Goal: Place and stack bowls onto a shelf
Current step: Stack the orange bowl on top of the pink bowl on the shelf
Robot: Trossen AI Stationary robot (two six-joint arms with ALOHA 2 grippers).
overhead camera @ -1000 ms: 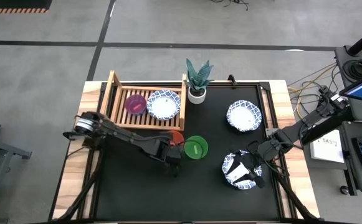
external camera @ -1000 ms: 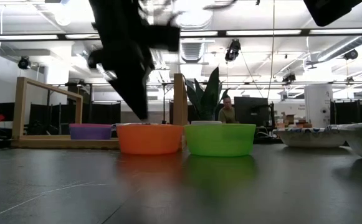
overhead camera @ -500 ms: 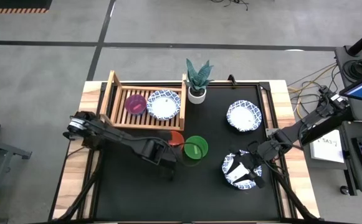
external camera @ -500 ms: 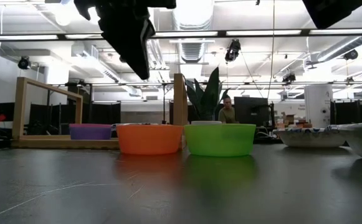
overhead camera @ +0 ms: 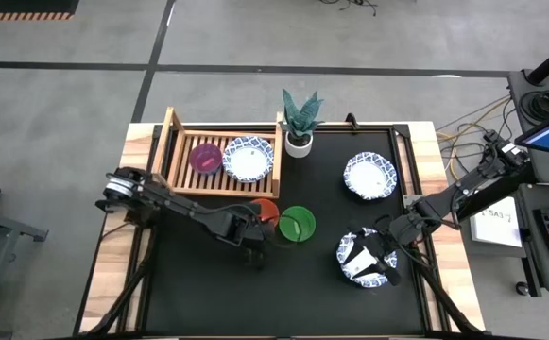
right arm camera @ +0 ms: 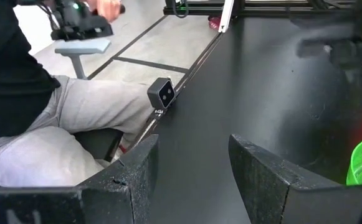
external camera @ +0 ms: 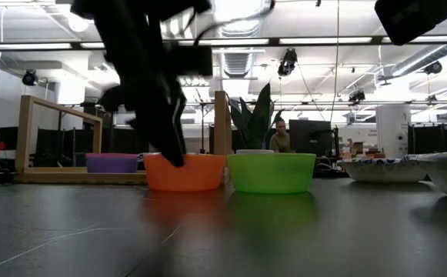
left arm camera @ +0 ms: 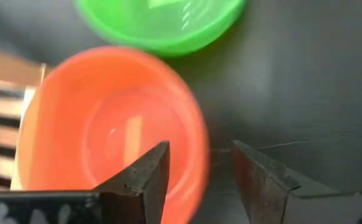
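Left end effector [left arm camera: 199, 171] spread, straddling red bowl [left arm camera: 112, 127] rim; shallow bite risks slip, nudging green bowl [left arm camera: 159, 22]. Right end effector [right arm camera: 190, 165] unclenched, idle.

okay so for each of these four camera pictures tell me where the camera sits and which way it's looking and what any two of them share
High view: overhead, straight down on the table; both arms show.
Low view: table height, looking level; the left arm drops onto the orange-red bowl.
Left wrist view: on the left arm, the left gripper open, straddling that bowl's rim.
Right wrist view: on the right arm, the right gripper open, facing a seated person.
Shared: the green bowl appears in all four.
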